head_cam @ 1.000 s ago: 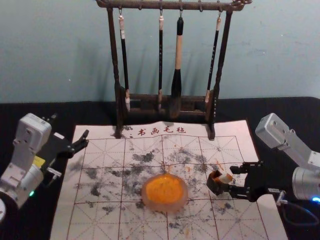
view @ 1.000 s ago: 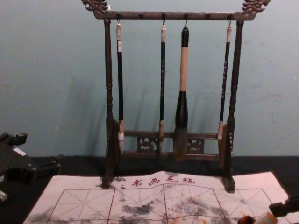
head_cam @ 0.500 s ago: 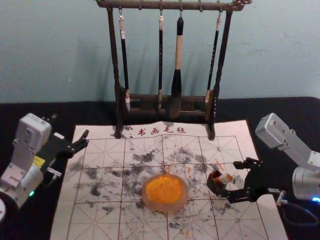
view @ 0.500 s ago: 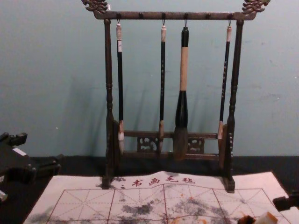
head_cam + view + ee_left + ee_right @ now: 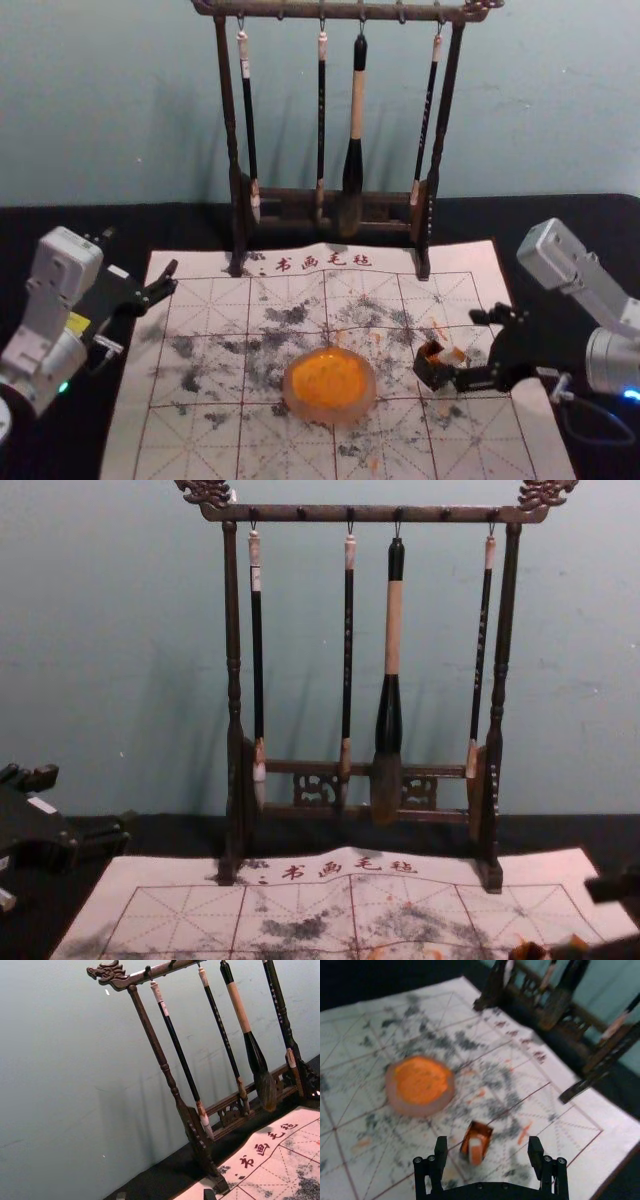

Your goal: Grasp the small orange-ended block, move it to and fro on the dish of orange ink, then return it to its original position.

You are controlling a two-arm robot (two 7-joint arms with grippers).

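Observation:
My right gripper (image 5: 472, 348) is open at the right of the small orange-ended block (image 5: 455, 356), which leans in a small dark open box (image 5: 432, 372) on the mat. From the right wrist view, the block (image 5: 475, 1151) sits in the box (image 5: 481, 1130) ahead of the open right gripper (image 5: 487, 1144), between the lines of its fingers and not held. The pink-rimmed dish (image 5: 363, 402) of orange ink (image 5: 328, 376) lies left of the box. Parked at the left, my left gripper (image 5: 140, 250) is open; its fingertips edge into the left wrist view.
A dark wooden rack (image 5: 430, 200) with hanging brushes stands behind the dish, at the far edge of the ink-stained mat (image 5: 205, 300). Black cloth (image 5: 595, 215) surrounds the mat, and a pale wall (image 5: 560, 110) rises behind.
My right gripper has spread its fingers away from the block and drawn back a little to the right. The left arm has stayed still, and so has the dish.

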